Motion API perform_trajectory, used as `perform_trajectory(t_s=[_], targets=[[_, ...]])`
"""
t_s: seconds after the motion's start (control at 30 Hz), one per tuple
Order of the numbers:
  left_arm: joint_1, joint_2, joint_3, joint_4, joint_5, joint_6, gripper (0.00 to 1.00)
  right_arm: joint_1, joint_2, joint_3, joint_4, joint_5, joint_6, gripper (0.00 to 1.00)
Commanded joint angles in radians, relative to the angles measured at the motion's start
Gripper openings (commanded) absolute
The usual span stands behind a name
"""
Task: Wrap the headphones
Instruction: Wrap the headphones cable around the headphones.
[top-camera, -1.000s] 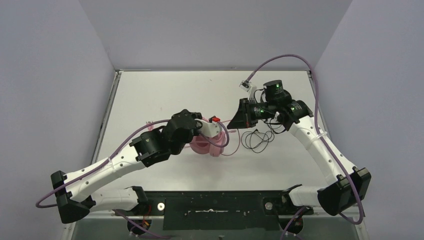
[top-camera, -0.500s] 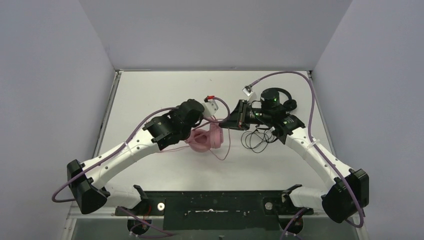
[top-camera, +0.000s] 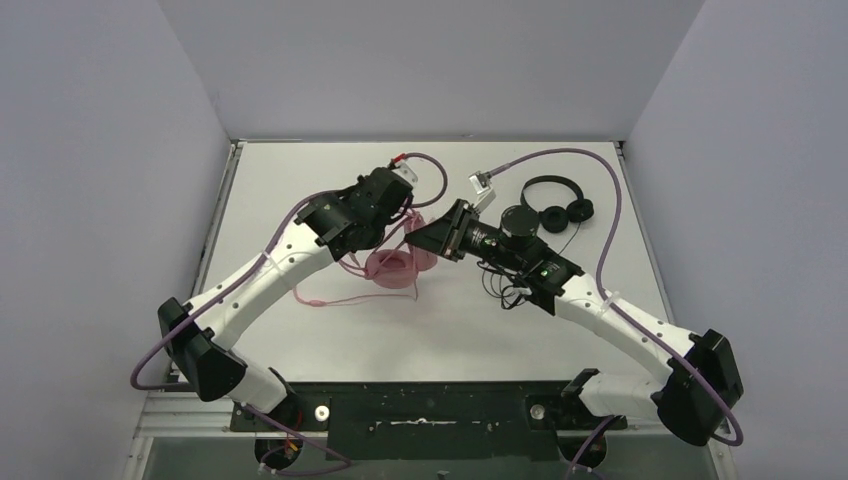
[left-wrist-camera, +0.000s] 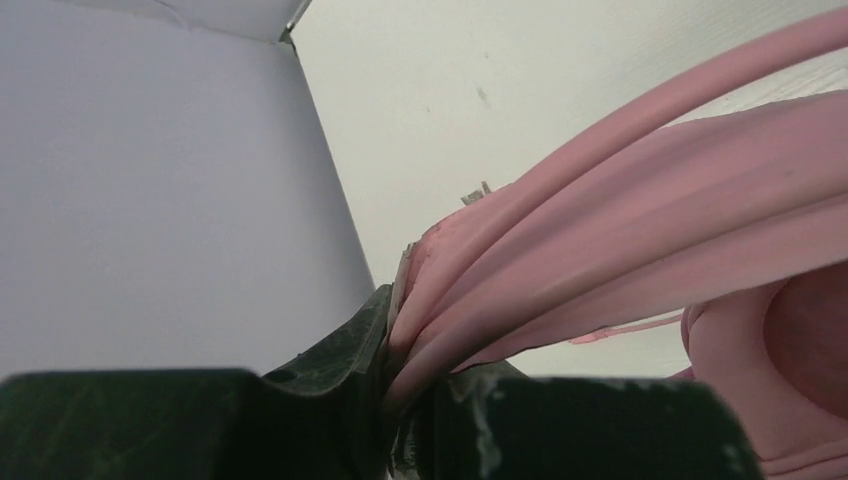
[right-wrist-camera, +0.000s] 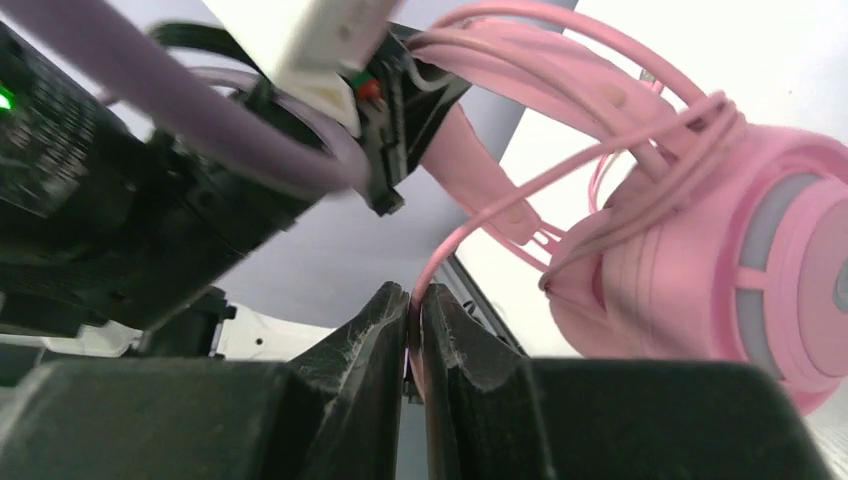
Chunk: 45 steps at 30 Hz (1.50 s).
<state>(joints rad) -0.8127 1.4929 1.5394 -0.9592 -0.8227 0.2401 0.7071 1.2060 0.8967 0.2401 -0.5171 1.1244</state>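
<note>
The pink headphones (top-camera: 393, 268) sit mid-table with their cups low and the band raised. My left gripper (top-camera: 400, 218) is shut on the pink headband (left-wrist-camera: 640, 200) and on the cable turns lying along it (left-wrist-camera: 400, 310). Several turns of pink cable (right-wrist-camera: 560, 180) wrap the band above the ear cup (right-wrist-camera: 720, 270). My right gripper (top-camera: 416, 238) comes in from the right, shut on one strand of that cable (right-wrist-camera: 415, 300). A loose pink cable end (top-camera: 315, 300) trails left on the table. The black headphones (top-camera: 556, 205) lie at the back right, untouched.
The thin black cable (top-camera: 505, 285) lies in loops under my right forearm. Purple robot cables (top-camera: 560, 155) arch over the back of the table. Grey walls close the left, back and right sides.
My left arm has swung toward the back, carrying the pink headband with it. My right gripper has travelled left to the pink pair, uncovering the black headphones. The loose pink cable end now trails left.
</note>
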Motion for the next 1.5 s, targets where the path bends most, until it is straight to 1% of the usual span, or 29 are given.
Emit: perform_trajectory(t_s=[0.0, 0.1, 0.13, 0.17, 0.23, 0.4, 0.5, 0.6, 0.87, 0.97, 1.03, 1.07, 1.13, 1.2, 1.33, 1.47], targets=[[0.038, -0.03, 0.134, -0.018, 0.066, -0.185, 0.0, 0.056, 0.008, -0.02, 0.135, 0.165, -0.123, 0.12], [0.06, -0.045, 0.176, -0.033, 0.13, -0.228, 0.0, 0.078, 0.042, -0.026, 0.158, 0.199, -0.191, 0.09], [0.074, -0.048, 0.193, -0.042, 0.155, -0.247, 0.0, 0.083, 0.055, -0.033, 0.194, 0.198, -0.204, 0.09], [0.088, -0.05, 0.214, -0.051, 0.18, -0.274, 0.0, 0.1, 0.065, -0.038, 0.23, 0.207, -0.219, 0.09], [0.113, -0.052, 0.251, -0.062, 0.228, -0.305, 0.0, 0.126, 0.085, -0.031, 0.247, 0.224, -0.251, 0.1], [0.148, -0.057, 0.317, -0.055, 0.308, -0.377, 0.0, 0.188, 0.106, 0.009, 0.2, 0.28, -0.376, 0.11], [0.16, -0.065, 0.343, -0.042, 0.332, -0.397, 0.0, 0.216, 0.093, -0.001, 0.191, 0.327, -0.442, 0.11], [0.176, -0.063, 0.373, -0.04, 0.343, -0.404, 0.0, 0.238, 0.082, -0.039, 0.264, 0.333, -0.456, 0.14], [0.205, -0.052, 0.415, -0.038, 0.366, -0.42, 0.0, 0.283, 0.087, -0.053, 0.268, 0.33, -0.455, 0.15], [0.231, -0.057, 0.418, -0.028, 0.425, -0.448, 0.0, 0.292, 0.085, -0.069, 0.265, 0.361, -0.501, 0.14], [0.247, -0.061, 0.43, -0.025, 0.483, -0.473, 0.0, 0.292, 0.081, -0.076, 0.272, 0.382, -0.553, 0.14], [0.259, -0.065, 0.436, -0.025, 0.542, -0.49, 0.0, 0.294, 0.079, -0.083, 0.286, 0.391, -0.594, 0.14], [0.294, -0.076, 0.441, -0.016, 0.636, -0.526, 0.0, 0.302, 0.072, -0.108, 0.339, 0.409, -0.664, 0.15], [0.325, -0.09, 0.449, -0.009, 0.701, -0.555, 0.0, 0.318, 0.072, -0.152, 0.41, 0.43, -0.743, 0.17], [0.352, -0.103, 0.509, -0.042, 0.76, -0.575, 0.0, 0.364, 0.09, -0.206, 0.54, 0.487, -0.91, 0.18], [0.352, -0.12, 0.572, -0.094, 0.779, -0.579, 0.0, 0.375, 0.176, -0.208, 0.678, 0.493, -1.095, 0.24]])
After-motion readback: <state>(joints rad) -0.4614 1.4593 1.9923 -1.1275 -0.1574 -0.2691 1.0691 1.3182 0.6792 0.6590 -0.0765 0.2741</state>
